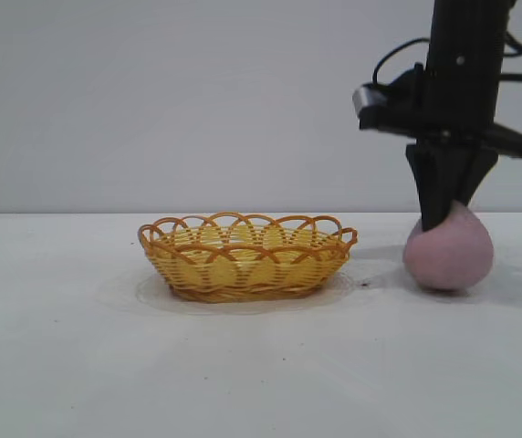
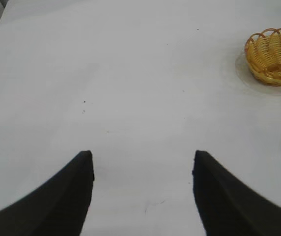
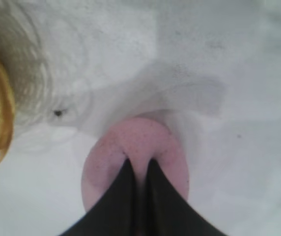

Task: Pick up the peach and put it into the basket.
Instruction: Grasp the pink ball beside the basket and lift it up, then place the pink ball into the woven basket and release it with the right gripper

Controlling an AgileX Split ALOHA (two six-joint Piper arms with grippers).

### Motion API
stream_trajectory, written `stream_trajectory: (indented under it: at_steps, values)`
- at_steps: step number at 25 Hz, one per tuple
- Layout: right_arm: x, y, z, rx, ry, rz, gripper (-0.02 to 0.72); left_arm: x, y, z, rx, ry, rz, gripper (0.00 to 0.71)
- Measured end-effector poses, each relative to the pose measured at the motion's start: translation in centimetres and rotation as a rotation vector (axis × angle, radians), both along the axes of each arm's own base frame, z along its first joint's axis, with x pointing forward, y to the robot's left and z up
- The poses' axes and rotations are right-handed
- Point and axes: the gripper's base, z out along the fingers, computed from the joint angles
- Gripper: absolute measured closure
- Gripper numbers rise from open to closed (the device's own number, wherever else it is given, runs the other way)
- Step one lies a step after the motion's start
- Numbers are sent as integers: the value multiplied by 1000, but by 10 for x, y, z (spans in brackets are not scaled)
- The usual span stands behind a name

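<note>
My right gripper (image 1: pixel 445 222) points down onto the top of the peach (image 1: pixel 449 257), its fingers pinched almost together on the pink skin. The peach sits on the white table (image 1: pixel 261 365) at three o'clock from the wicker basket (image 1: pixel 245 256), apart from it. My left gripper (image 2: pixel 143 169) hovers with fingers spread, holding nothing.

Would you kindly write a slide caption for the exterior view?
Right pincer pinched shut on the top of the peach, which rests on the white table beside the empty wicker basket.
</note>
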Motion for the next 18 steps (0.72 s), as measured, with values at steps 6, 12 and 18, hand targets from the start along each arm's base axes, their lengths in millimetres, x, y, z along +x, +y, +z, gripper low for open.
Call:
stream_trajectory:
  at_steps: [6, 12, 18]
  values:
    - [-14, 11, 49, 84, -95, 10, 703, 0, 0, 0, 0, 0, 0, 314]
    - [-35, 51, 59, 136, -94, 99, 703, 0, 0, 0, 0, 0, 0, 314]
    - [-45, 95, 52, 174, -175, 175, 703, 0, 0, 0, 0, 0, 0, 314]
